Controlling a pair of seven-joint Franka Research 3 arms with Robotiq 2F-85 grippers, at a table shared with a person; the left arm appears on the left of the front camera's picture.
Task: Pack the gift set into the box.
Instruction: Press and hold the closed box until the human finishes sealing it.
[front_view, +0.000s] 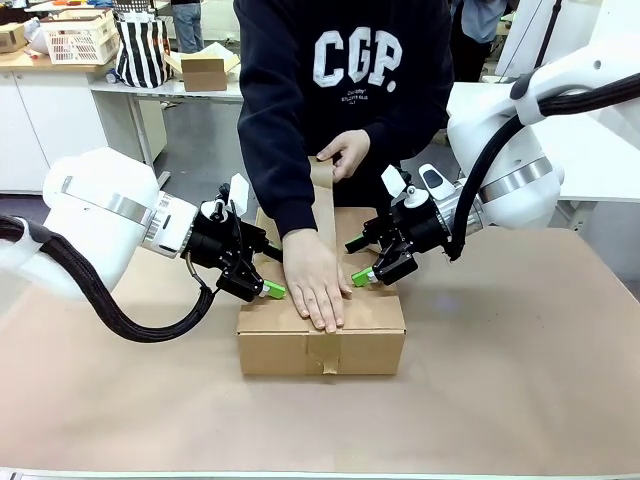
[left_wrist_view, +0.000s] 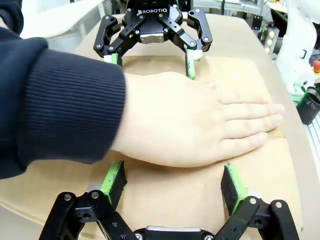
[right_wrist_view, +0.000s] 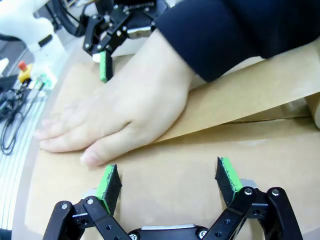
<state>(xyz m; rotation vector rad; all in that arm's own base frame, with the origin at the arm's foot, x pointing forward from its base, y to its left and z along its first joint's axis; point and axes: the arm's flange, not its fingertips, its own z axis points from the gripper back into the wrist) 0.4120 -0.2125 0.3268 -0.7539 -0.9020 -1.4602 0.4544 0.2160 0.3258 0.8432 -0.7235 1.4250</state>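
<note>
1. One box (front_view: 322, 320), closed, on the table (front_view: 520, 380).
2. Two grippers: left gripper (front_view: 268, 272), right gripper (front_view: 357, 262), both with jaws spread.
3. Two hands: one (front_view: 316, 280) flat on the box, one (front_view: 344, 152) holding tape.
4. One strip of brown tape (front_view: 324, 215).

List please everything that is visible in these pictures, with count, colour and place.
box: one, brown, closed, table middle, between both grippers
tape strip: one, brown, along the box's centre seam
table: one, tan, under the box
basket: one, pale, far left counter
small carton: one, brown, far counter
person's hands: two, one flat on the box, one holding the strip up
left gripper: black, green pads, open
right gripper: black, green pads, open
</note>
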